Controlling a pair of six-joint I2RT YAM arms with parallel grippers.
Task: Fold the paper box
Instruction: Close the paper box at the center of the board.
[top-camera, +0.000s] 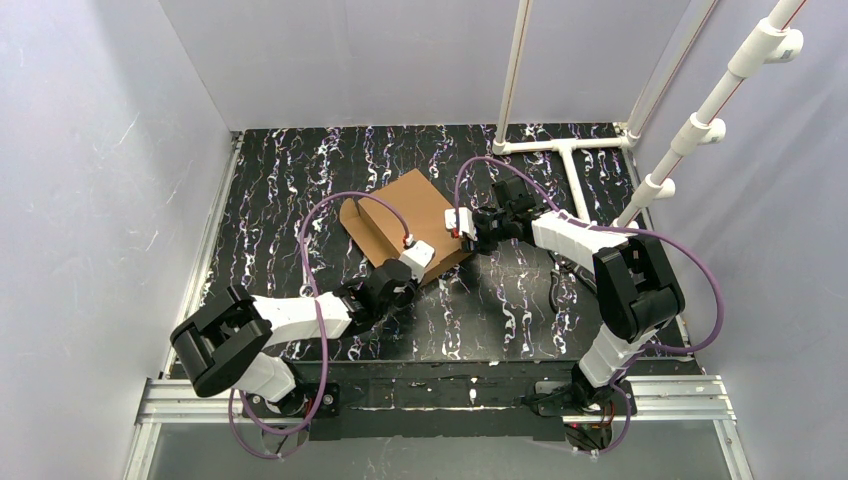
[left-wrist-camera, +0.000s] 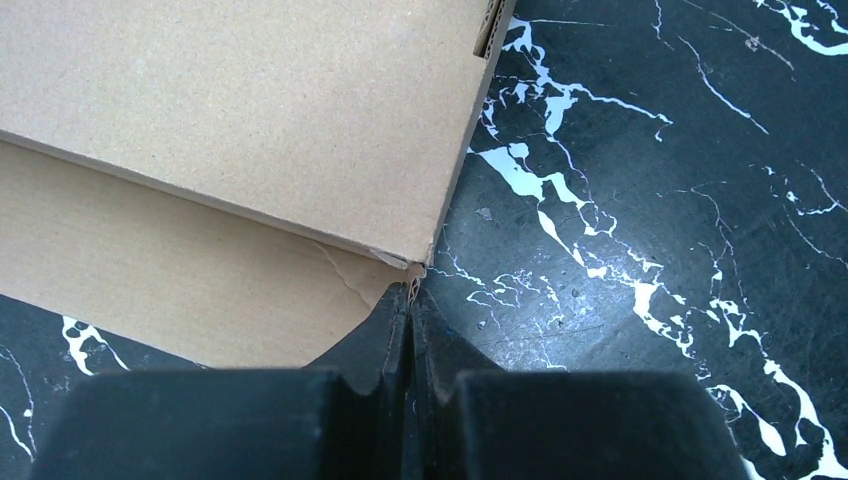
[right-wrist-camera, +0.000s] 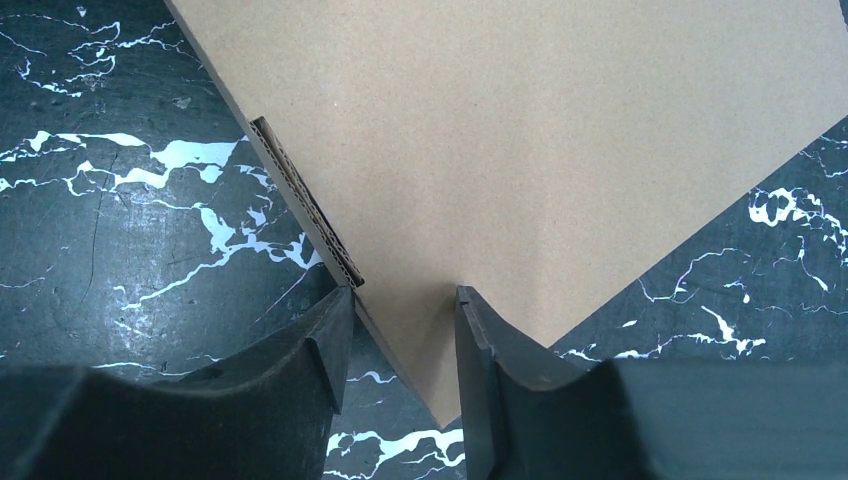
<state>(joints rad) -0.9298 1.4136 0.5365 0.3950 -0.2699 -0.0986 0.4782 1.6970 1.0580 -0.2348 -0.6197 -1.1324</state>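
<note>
The box (top-camera: 405, 215) lies mid-way across the table (top-camera: 270, 200), its near corner touching the clenched left gripper (left-wrist-camera: 412, 295) (seemingly holding a thin cardboard edge), its right corner between the right gripper's (right-wrist-camera: 405, 300) parted jaws.

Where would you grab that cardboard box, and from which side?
Probably at a corner, coming in low from outside the paper box. It lies flat and broad on the table, likely too wide to span, but its thin layered edges are exposed at the corners. The right gripper stands open around one corner, and the left gripper sits shut at the near one.
</note>
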